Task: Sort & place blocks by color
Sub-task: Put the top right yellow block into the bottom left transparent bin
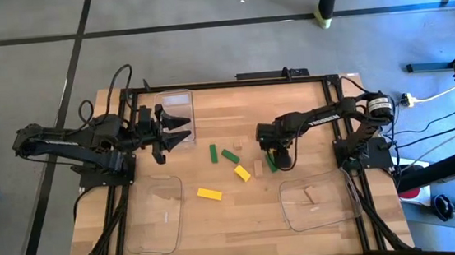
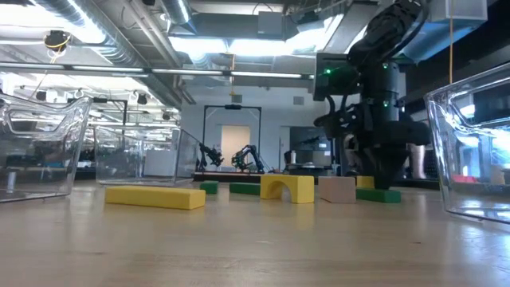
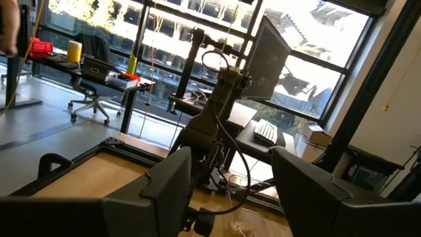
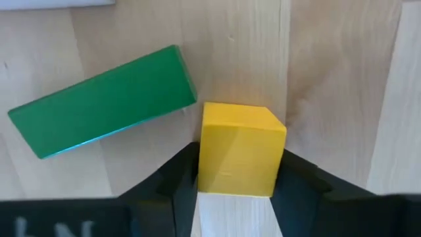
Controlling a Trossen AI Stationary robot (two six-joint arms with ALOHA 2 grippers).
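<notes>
My right gripper (image 1: 278, 156) points down at the table's middle right, its fingers part open around a small yellow cube (image 4: 240, 148). A green bar (image 4: 102, 99) lies flat right beside the cube. Other blocks rest flat on the table: two green ones (image 1: 221, 153), a yellow arch (image 2: 288, 187), a long yellow bar (image 1: 209, 193) and a tan cube (image 2: 337, 190). My left gripper (image 3: 230, 191) waits open above the table's left side, level, with nothing between its fingers. My right gripper straddles the yellow cube at two opposite side faces (image 4: 204, 164), one finger beside each. The fingers come from above, pointing down. The cube stands upright and appears to rest on the table beside the green bar.
Three clear plastic trays stand on the table: one at the far left (image 1: 178, 107), one at the near left (image 1: 154, 216), and one at the near right (image 1: 333, 205) holding two tan pieces (image 1: 309, 193). Bare wood lies between the near trays.
</notes>
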